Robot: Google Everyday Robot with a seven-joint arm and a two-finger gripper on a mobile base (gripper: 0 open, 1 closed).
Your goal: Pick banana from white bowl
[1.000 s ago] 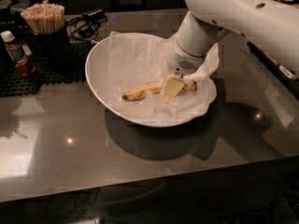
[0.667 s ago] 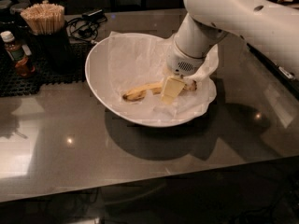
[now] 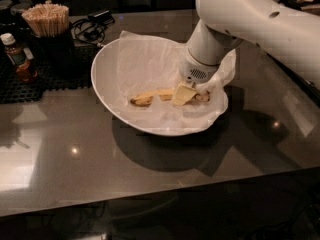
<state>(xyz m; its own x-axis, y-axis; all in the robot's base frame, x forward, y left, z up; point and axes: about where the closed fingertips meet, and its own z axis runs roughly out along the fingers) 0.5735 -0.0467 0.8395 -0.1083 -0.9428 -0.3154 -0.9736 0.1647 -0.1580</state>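
Camera view is showing my claw (image 3: 184, 95) hanging low inside the white bowl (image 3: 107, 79), pressing at the middle of the banana (image 3: 145, 98). I cannot tell whether I am clamping it. The banana is lying in the bowl, so lifting is remaining.

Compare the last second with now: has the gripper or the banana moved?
The gripper has moved slightly lower and closed partway. The gripper stays low inside the white bowl, over the middle of the banana, which lies where it did on the paper lining.
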